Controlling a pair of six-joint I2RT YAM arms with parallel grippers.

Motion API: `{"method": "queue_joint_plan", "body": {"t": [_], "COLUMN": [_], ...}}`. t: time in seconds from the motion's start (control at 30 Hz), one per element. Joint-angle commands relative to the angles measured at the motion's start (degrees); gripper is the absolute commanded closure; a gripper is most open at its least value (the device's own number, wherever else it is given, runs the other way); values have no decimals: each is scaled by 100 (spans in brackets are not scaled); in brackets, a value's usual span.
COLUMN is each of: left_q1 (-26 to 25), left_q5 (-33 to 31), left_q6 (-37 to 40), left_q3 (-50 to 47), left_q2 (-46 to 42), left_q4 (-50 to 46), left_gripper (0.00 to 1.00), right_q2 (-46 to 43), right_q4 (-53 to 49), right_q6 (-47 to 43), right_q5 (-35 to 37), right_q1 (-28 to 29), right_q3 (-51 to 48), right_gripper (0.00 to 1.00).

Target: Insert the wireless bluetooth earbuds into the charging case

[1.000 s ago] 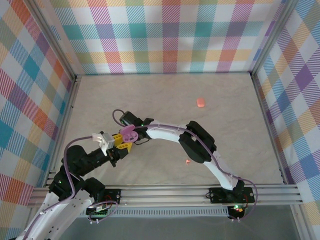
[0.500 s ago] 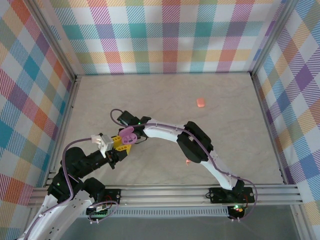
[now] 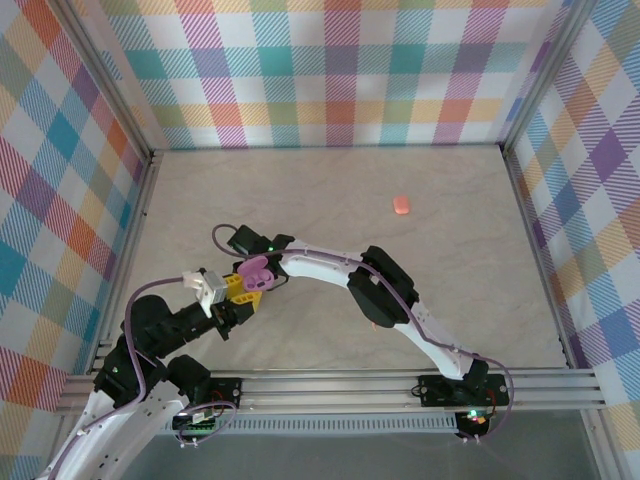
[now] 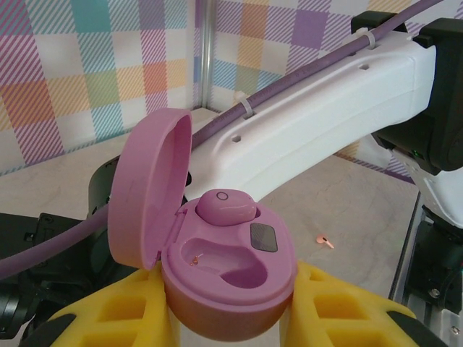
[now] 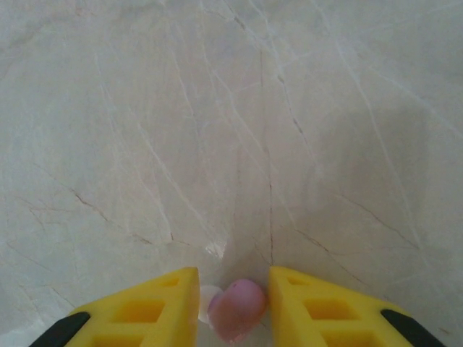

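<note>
My left gripper (image 4: 228, 322) is shut on the base of a lilac charging case (image 4: 231, 267), held up with its lid (image 4: 148, 191) swung open to the left. One lilac earbud (image 4: 226, 206) sits in the far slot; the near slot (image 4: 228, 260) is empty. My right gripper (image 5: 233, 275) hangs over bare table, part open with a second lilac earbud (image 5: 237, 307) between its yellow fingers. In the top view the case (image 3: 254, 270) is at the left gripper (image 3: 238, 286), with the right wrist just behind it.
A salmon-orange case (image 3: 401, 205) lies at the back right of the marble table (image 3: 450, 260). A small orange earbud (image 4: 325, 241) lies on the table beyond the held case. The right arm (image 4: 311, 116) crosses close behind the case. Plaid walls enclose the workspace.
The right wrist has slid a little left and nearer. The left gripper with the open case has drifted slightly left and down. The left grip is unchanged.
</note>
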Motion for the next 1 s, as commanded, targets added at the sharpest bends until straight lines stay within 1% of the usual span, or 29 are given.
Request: {"method": "queue_joint_plan", "body": {"t": [0.0, 0.17, 0.37, 0.5, 0.77, 0.97], "left_q1": [-34, -34, -34, -34, -34, -34], "left_q5": [-21, -21, -39, -39, -23, -39], "left_q6": [8, 15, 32, 32, 50, 20], "left_q3": [194, 189, 194, 194, 251, 146], "left_q2": [-100, -96, -86, -47, 160, 294], "left_q4": [11, 30, 29, 89, 232, 406], "left_gripper": [83, 83, 83, 83, 83, 83], "right_q2": [186, 94, -135, -406, -1136, -1769], "right_q4": [-478, -557, -498, -374, -62, -2], "right_q6": [-232, -430, -565, -668, -979, -1223], "right_q5": [65, 151, 223, 204, 107, -526], "right_q1": [106, 170, 144, 19, -607, -1363], "right_q3": [90, -18, -374, -746, -1782, -2572], "right_gripper": [70, 74, 76, 76, 77, 76]}}
